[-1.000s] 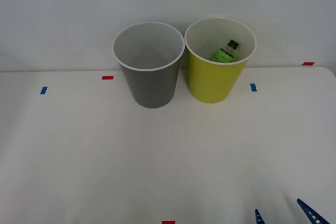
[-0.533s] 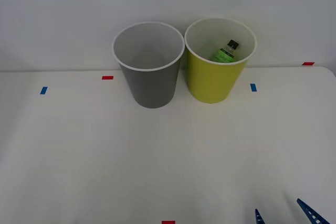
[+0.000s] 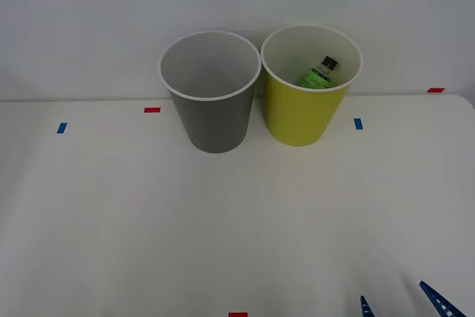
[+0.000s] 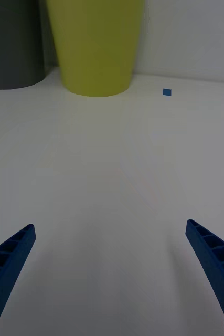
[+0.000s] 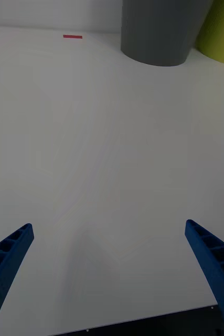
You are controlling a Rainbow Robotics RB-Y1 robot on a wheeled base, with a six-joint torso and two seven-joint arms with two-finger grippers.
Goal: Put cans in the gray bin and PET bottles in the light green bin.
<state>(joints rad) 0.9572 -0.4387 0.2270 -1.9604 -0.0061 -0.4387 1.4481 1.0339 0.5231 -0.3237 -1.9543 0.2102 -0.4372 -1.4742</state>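
Note:
The gray bin (image 3: pixel 214 102) and the light green bin (image 3: pixel 308 90) stand side by side at the back of the white table. A PET bottle (image 3: pixel 319 73) with a green label and black cap leans inside the light green bin. No can is in sight. My right gripper (image 3: pixel 401 304) hovers open over the table's front right edge, far from both bins (image 4: pixel 95 47). In the right wrist view its blue fingers (image 4: pixel 9 262) are spread wide with nothing between them. My left gripper (image 5: pixel 109 273) is open too, low over the near table, with the gray bin (image 5: pixel 161 31) ahead of it.
Small tape marks dot the table: red ones (image 3: pixel 152 110) at the back left, far right (image 3: pixel 436 90) and front edge (image 3: pixel 237 315), blue ones at the left (image 3: pixel 61 128) and right (image 3: pixel 358 123). A white wall rises directly behind the bins.

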